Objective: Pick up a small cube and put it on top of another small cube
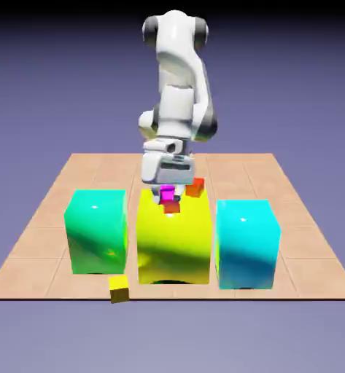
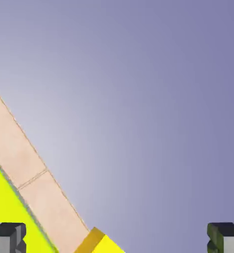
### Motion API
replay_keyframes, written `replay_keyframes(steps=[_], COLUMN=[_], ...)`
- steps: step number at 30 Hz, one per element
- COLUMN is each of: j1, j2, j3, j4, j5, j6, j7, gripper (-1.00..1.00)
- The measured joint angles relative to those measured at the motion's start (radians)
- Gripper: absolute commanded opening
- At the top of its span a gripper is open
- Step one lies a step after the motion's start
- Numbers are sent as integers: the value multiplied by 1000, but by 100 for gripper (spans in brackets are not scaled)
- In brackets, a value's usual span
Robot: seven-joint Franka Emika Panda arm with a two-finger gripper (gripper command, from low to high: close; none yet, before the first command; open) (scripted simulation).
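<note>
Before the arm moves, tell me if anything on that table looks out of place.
One thing: the small yellow cube sits at the very front edge of the table, seemingly partly overhanging it, apart from the three big blocks. The open hand hangs empty over the large yellow-green block. Nothing looks toppled or damaged.

Three large blocks are standing in a row: green block (image 1: 96, 232), yellow-green block (image 1: 173, 244), cyan block (image 1: 247, 244), with narrow gaps between. The small yellow cube (image 1: 119, 288) is lying unobstructed at the table's (image 1: 292, 189) near edge.

Glossy big blocks (image 1: 172, 240), matt small cube (image 1: 119, 288) (tiled table (image 1: 306, 240))
</note>
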State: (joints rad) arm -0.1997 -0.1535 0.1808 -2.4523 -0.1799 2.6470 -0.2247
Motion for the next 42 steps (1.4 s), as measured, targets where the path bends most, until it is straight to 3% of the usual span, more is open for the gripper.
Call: replay_keyframes(steps=[42], j1=[-400], j2=[788], j3=[342], j4=[677], j5=[-340], j6=[-738], j7=[-1827], gripper=[0])
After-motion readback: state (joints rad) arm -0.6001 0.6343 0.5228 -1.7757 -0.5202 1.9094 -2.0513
